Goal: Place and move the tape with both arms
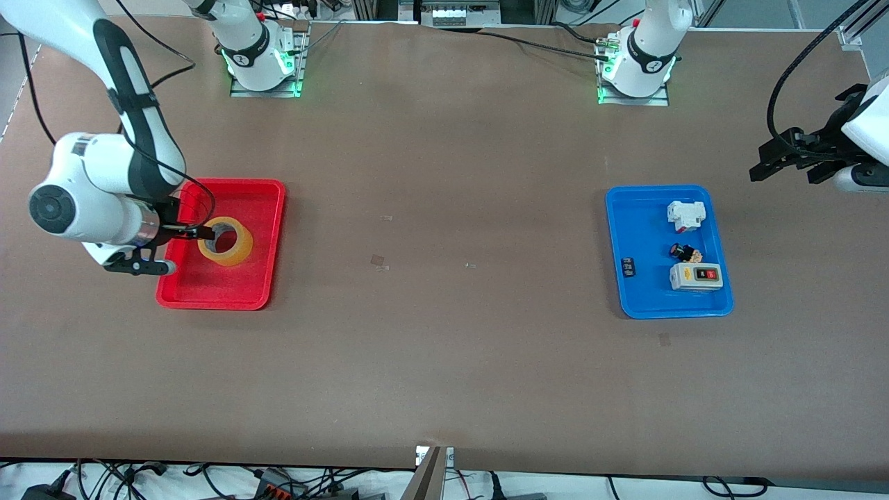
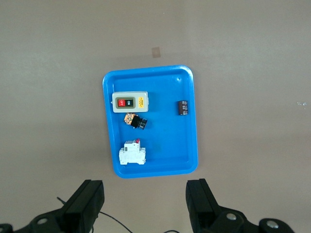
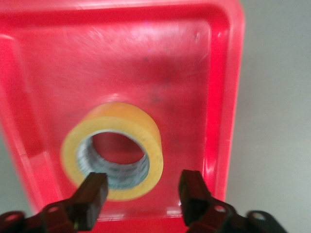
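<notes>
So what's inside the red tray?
Just the tape, a yellow roll lying flat in the red tray. The right gripper hangs over it, fingers open. Red tray floor shows through its hollow core; the floor under its ring stays hidden.

Bright, even overhead light throws soft shadows beside the red tray [image 1: 267, 243] and blue tray [image 1: 618, 236]. The right wrist view is blurred, the red tray's floor past the fingers [image 3: 92, 196] showing pale glare.

Readable labels mark the switch box's buttons in the blue tray.
</notes>
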Motion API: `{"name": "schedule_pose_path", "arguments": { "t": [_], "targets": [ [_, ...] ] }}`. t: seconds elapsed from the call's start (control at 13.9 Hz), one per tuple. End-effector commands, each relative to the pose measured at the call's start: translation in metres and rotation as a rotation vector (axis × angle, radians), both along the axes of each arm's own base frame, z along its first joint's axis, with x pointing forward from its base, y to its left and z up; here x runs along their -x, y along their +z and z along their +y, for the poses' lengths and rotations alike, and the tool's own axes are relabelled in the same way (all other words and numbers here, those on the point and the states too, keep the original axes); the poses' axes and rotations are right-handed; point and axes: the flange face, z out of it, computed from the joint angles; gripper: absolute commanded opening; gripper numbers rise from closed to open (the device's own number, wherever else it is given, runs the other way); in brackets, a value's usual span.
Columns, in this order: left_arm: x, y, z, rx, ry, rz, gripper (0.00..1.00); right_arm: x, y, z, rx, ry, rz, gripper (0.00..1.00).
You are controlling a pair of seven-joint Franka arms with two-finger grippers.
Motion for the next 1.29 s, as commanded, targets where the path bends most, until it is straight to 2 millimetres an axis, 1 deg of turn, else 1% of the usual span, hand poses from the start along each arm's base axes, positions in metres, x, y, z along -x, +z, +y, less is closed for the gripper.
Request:
{"name": "schedule_pose_path", "arguments": {
  "t": [0.0, 0.14, 0.22, 0.36, 0.43, 0.57, 0.65, 0.79, 1.01, 1.08, 1.22],
  "targets": [
    [0.002, 0.015, -0.002, 0.024, -0.004, -0.014, 1.00, -0.018, 0.094, 0.009, 0.002, 0.028, -0.020, 1.00],
    [0.002, 0.015, -0.001, 0.033, 0.000, -0.016, 1.00, -0.036, 0.168, 0.015, -0.009, 0.033, -0.004, 1.00],
    [0.002, 0.014, 0.001, 0.035, 0.003, -0.015, 1.00, -0.041, 0.207, 0.019, -0.008, 0.041, -0.014, 1.00],
    [0.002, 0.014, 0.003, 0.035, 0.007, -0.013, 1.00, -0.043, 0.250, 0.019, -0.015, 0.039, -0.028, 1.00],
    [0.001, 0.012, 0.003, 0.035, 0.007, -0.012, 1.00, -0.044, 0.262, 0.020, -0.014, 0.042, -0.054, 1.00],
    [0.001, 0.011, 0.001, 0.035, 0.005, -0.008, 1.00, -0.046, 0.267, 0.023, -0.008, 0.028, -0.076, 1.00],
    [0.002, 0.012, 0.001, 0.035, 0.007, -0.008, 1.00, -0.047, 0.270, 0.028, -0.009, 0.032, -0.092, 1.00],
    [0.002, 0.012, 0.001, 0.035, 0.007, -0.007, 1.00, -0.055, 0.273, 0.035, -0.047, 0.032, -0.148, 1.00],
    [0.003, 0.013, 0.001, 0.035, 0.008, -0.008, 1.00, -0.061, 0.277, 0.035, -0.060, 0.046, -0.205, 1.00],
    [0.003, 0.013, 0.001, 0.035, 0.008, -0.008, 1.00, -0.061, 0.286, 0.035, -0.053, 0.052, -0.242, 1.00],
    [0.003, 0.013, 0.001, 0.035, 0.008, -0.007, 1.00, -0.055, 0.296, 0.026, 0.004, 0.056, -0.252, 1.00]
  ]
}}
